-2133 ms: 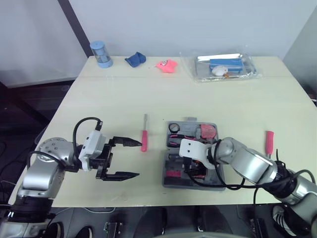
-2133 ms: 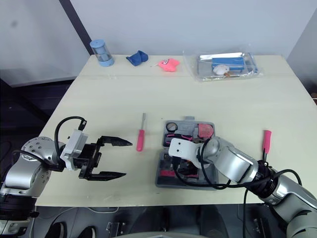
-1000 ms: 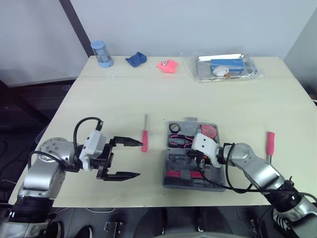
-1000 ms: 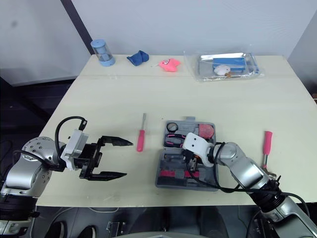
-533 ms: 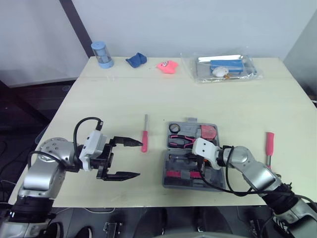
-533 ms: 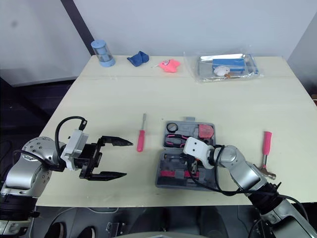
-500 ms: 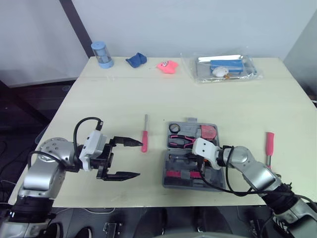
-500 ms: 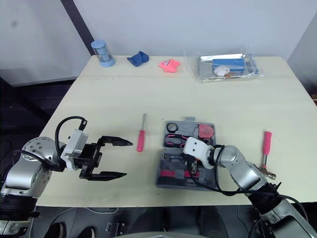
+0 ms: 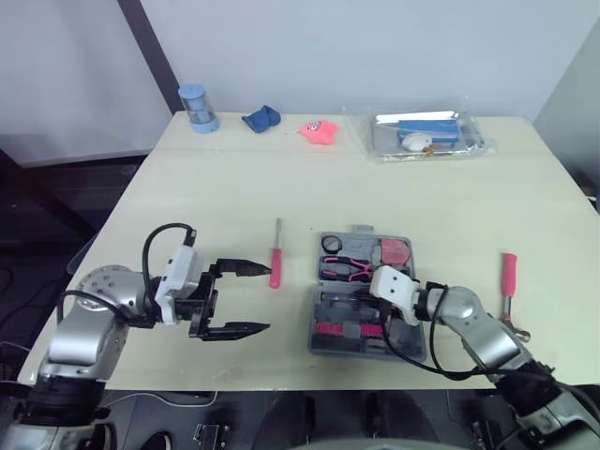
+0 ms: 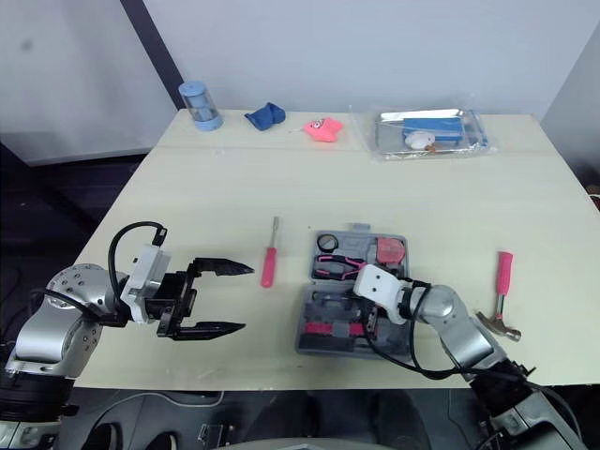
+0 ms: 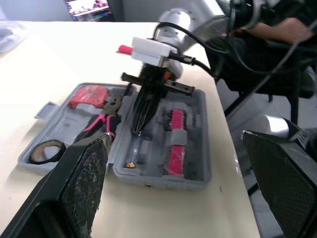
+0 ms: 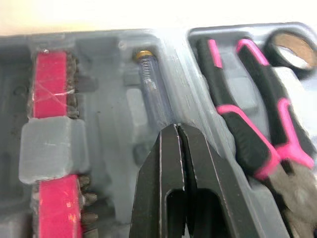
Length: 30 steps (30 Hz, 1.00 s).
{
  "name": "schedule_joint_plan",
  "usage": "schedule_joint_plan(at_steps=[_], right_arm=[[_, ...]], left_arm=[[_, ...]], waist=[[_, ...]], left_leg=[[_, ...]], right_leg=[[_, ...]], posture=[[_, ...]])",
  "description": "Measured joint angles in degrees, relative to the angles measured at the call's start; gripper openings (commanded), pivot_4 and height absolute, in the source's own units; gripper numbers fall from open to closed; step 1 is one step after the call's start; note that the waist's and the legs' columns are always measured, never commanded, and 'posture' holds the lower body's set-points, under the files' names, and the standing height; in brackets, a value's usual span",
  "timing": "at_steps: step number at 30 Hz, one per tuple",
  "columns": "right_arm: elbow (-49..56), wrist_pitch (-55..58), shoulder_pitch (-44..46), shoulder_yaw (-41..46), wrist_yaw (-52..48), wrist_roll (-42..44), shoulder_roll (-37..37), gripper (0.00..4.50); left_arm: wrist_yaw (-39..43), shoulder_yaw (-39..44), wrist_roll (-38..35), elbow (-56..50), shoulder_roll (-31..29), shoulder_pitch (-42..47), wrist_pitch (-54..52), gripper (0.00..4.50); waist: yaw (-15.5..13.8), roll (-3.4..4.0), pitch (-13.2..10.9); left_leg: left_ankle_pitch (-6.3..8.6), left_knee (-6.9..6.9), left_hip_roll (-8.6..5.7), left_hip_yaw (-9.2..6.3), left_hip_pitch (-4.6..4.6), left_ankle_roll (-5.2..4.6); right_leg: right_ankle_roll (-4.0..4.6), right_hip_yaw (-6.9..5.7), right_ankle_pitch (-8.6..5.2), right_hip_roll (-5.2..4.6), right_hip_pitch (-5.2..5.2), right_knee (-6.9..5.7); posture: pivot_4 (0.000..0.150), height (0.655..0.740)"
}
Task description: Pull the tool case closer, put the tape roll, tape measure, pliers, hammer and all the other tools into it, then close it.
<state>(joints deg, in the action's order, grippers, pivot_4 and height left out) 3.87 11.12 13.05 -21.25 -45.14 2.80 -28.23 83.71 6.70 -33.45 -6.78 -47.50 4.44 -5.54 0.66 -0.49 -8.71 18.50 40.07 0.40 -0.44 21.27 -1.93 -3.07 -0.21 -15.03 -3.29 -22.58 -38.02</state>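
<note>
The grey tool case [image 9: 410, 337] lies open near the table's front edge. Its far half holds a tape roll [image 9: 330, 244], pink-handled pliers [image 9: 345, 270] and a red tape measure [image 9: 396, 251]. Its near half holds a pink bit strip [image 12: 49, 84] and a clear-handled screwdriver [image 12: 153, 99]. My right gripper [image 12: 177, 128] is shut and empty, its tips resting in the near half right at that screwdriver. My left gripper [image 9: 262, 298] hangs open left of the case. A red screwdriver [image 9: 275, 267] lies just beyond its far fingertip. A red-handled hammer [image 9: 508, 279] lies right of the case.
Along the table's far edge stand a blue cylinder [image 9: 197, 108], a blue cloth [image 9: 261, 117], a pink toy [image 9: 319, 131] and a clear tray [image 9: 378, 147] with small items. Bare tabletop lies between those and the case.
My right arm has drawn back to the right and nearer, its shut gripper still over the case's near half. The left gripper has stayed open in place.
</note>
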Motion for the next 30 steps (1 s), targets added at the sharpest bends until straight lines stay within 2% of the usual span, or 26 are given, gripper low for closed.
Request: schedule_joint_plan(at_steps=[8, 11, 14, 16, 19, 21, 24, 25, 27, 30], right_arm=[[10.0, -2.3, -7.5, 14.8, 1.1, 9.5, -0.8, 0.03], [12.5, -2.3, -13.7, 20.8, 2.0, 12.8, -1.0, 0.03], [13.0, -2.5, -22.3, 31.7, 3.3, 16.8, -2.1, 0.03], [12.7, -2.5, -24.7, 36.3, 3.5, 18.7, -2.3, 0.03], [11.2, -2.7, -29.2, 44.1, 3.2, 23.1, -2.0, 0.84], [9.5, -3.8, -32.9, 50.0, 2.9, 25.9, -1.4, 1.76], [6.4, -5.3, -36.6, 56.9, 2.8, 28.2, -1.0, 3.45], [5.5, -5.6, -37.3, 58.8, 2.8, 28.7, -1.0, 3.66], [1.2, -7.7, -37.7, 62.6, 2.1, 29.4, -1.1, 4.45], [-5.6, -9.5, -38.5, 66.9, 1.7, 29.6, -1.8, 4.45]], left_arm=[[-6.6, 3.5, -1.6, -1.7, 2.0, -2.3, -3.3, 4.5], [-10.3, 5.7, -2.9, -1.7, 3.7, -2.8, -5.3, 4.5], [-14.9, 10.4, -3.6, 0.7, 5.2, -5.4, -6.2, 4.5], [-16.3, 11.9, -3.6, 1.8, 5.7, -6.7, -6.3, 4.5], [-17.9, 14.2, -3.3, 3.3, 6.6, -9.4, -5.7, 4.5], [-18.9, 15.9, -2.5, 5.2, 7.2, -11.4, -4.6, 4.5], [-20.3, 18.3, -1.9, 8.0, 7.9, -13.8, -3.6, 4.5], [-20.5, 18.8, -1.6, 8.8, 8.2, -14.1, -3.5, 4.5], [-21.2, 19.8, -1.1, 9.7, 9.2, -16.0, -1.8, 4.5], [-21.8, 21.2, -0.2, 12.4, 10.3, -19.2, -0.4, 4.5]], waist=[[-0.1, 0.01, 0.0], [-0.5, 0.04, 0.0], [-0.6, 0.07, 0.0], [-0.4, 0.07, 0.0], [-0.3, 0.08, 0.0], [-0.3, 0.14, -0.1], [-0.3, 0.14, -0.1], [-0.3, 0.14, -0.1], [-0.2, 0.17, 0.0], [-0.1, 0.19, -0.1]], left_leg=[[-0.1, 0.0, 0.0, -0.05, 0.54, 0.17], [-0.01, 0.0, -0.05, -0.07, 0.57, 0.01], [0.0, 0.0, -0.09, -0.01, 0.53, 0.0], [0.01, 0.0, -0.08, -0.01, 0.51, -0.01], [0.01, 0.0, -0.06, -0.04, 0.47, -0.01], [0.01, -0.01, -0.06, -0.03, 0.48, -0.02], [0.02, -0.01, -0.06, -0.01, 0.45, -0.04], [0.03, -0.01, -0.06, -0.01, 0.43, -0.04], [0.03, -0.01, -0.06, 0.03, 0.36, -0.05], [0.04, -0.02, -0.04, 0.02, 0.32, -0.07]], right_leg=[[-0.01, -0.09, 0.01, -0.07, -0.48, 0.03], [-0.01, -0.14, 0.0, -0.24, -0.47, 0.04], [-0.02, -0.13, 0.01, -0.28, -0.46, 0.03], [-0.03, -0.13, 0.01, -0.27, -0.46, 0.02], [-0.02, -0.1, 0.01, -0.27, -0.42, 0.01], [-0.02, -0.03, 0.01, -0.28, -0.41, 0.03], [-0.02, 0.03, 0.01, -0.33, -0.36, 0.04], [-0.02, 0.03, 0.01, -0.35, -0.34, 0.04], [-0.01, 0.06, 0.01, -0.44, -0.26, 0.06], [0.01, 0.05, -0.01, -0.55, -0.22, 0.07]], posture=[[0.15, 0.74], [0.15, 0.74], [0.15, 0.74], [0.15, 0.74], [0.15, 0.74], [0.15, 0.74], [0.15, 0.74], [0.15, 0.74], [0.15, 0.74], [0.15, 0.74]])
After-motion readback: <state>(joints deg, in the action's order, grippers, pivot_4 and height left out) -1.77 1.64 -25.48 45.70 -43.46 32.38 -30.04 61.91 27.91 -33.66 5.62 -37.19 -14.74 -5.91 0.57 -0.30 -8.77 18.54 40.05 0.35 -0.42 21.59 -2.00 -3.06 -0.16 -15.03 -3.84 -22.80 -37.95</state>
